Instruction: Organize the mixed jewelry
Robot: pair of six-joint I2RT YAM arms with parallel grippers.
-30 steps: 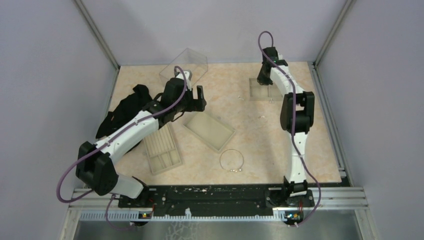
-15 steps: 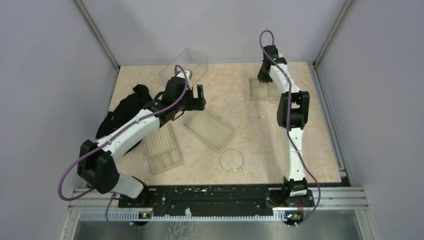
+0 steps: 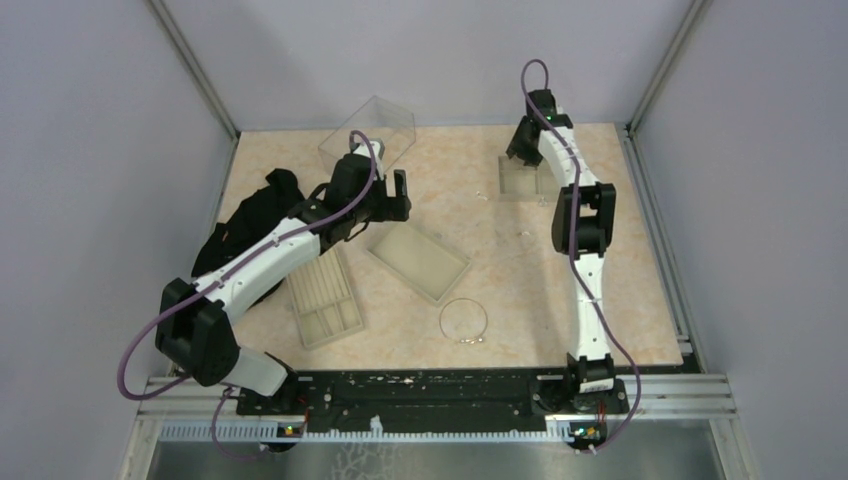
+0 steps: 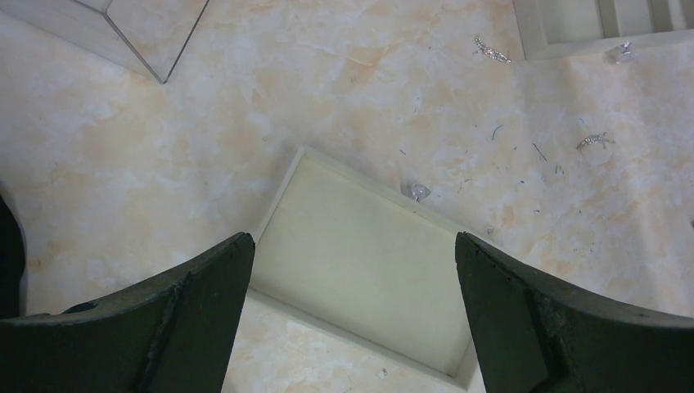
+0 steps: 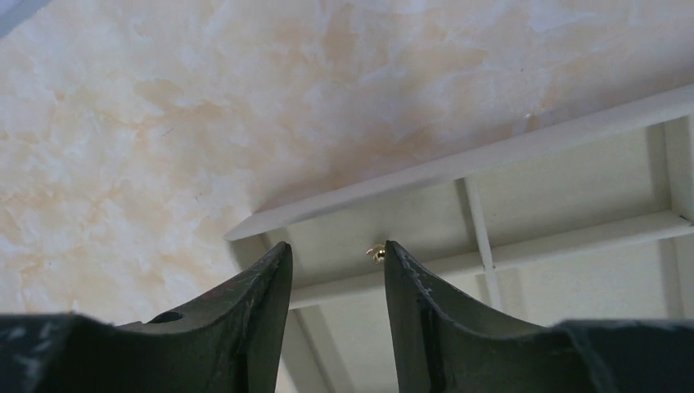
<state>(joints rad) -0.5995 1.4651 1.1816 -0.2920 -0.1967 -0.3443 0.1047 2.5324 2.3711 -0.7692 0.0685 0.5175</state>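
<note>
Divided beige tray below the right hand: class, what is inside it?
One tiny gold piece sits in a compartment of the divided tray. The fingers of the right hand hide the tray's near part.

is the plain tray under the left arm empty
Empty: the plain tray shows a bare floor in the left wrist view; a small clear stone sits at its outer rim.

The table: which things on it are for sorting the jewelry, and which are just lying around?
For the job: wire hoop, tiny silver pieces, gold piece in the compartment tray.
Just lying about: clear box, black cloth.
</note>
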